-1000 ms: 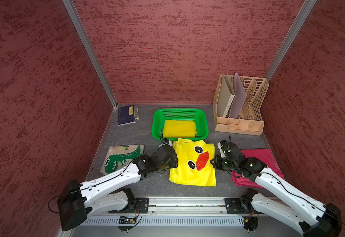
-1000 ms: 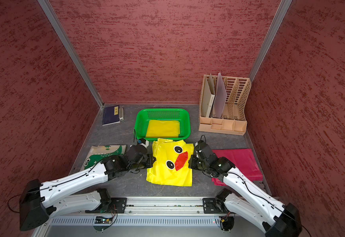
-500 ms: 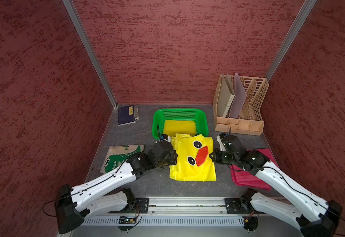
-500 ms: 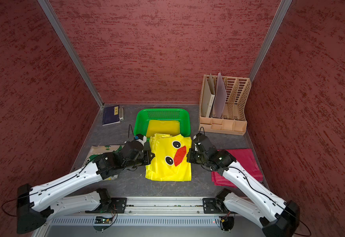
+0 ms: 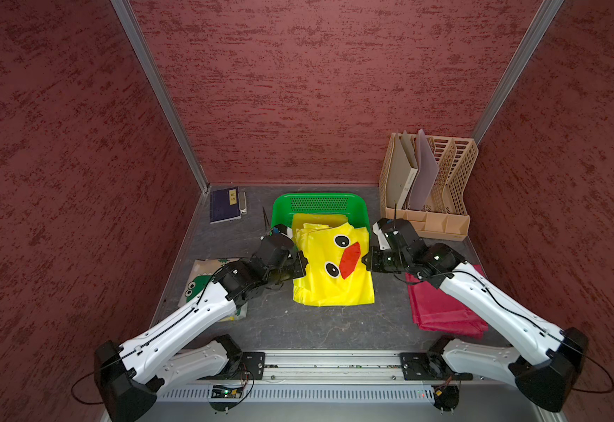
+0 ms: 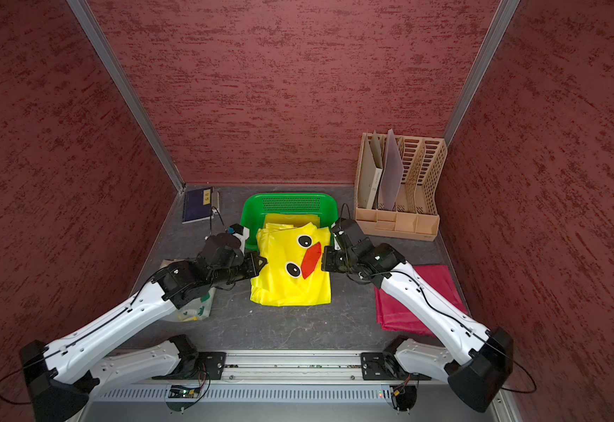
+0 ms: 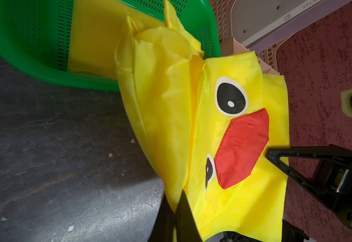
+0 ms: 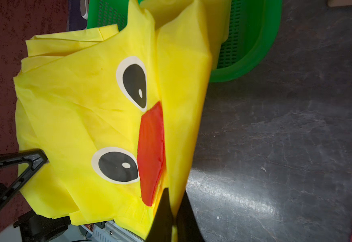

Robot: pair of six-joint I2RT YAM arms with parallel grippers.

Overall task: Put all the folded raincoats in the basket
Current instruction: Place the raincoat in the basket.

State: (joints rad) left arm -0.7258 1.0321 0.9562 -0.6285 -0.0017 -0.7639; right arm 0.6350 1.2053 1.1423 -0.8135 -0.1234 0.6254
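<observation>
The folded raincoat (image 5: 320,270) (image 6: 280,281) is bright yellow with a duck face of black eyes and a red beak. It hangs stretched between my two grippers above the dark table. Its far edge reaches over the near rim of the green basket (image 5: 279,208) (image 6: 250,213). My left gripper (image 5: 300,265) (image 7: 176,201) is shut on the raincoat's (image 7: 171,125) left edge. My right gripper (image 5: 366,261) (image 8: 174,199) is shut on the right edge of the raincoat (image 8: 76,117). Each wrist view also shows the basket (image 7: 34,67) (image 8: 254,42).
A flat yellow sheet (image 5: 316,221) lies inside the basket. A beige file organizer (image 5: 444,204) stands at the back right. A folded red cloth (image 5: 440,310) lies under my right arm, a dinosaur-print bag (image 5: 196,285) under my left arm, and a blue notebook (image 5: 225,204) at the back left.
Both grippers have carried the raincoat away from the front rail toward the basket. Its far edge now overlaps the basket's near rim.
</observation>
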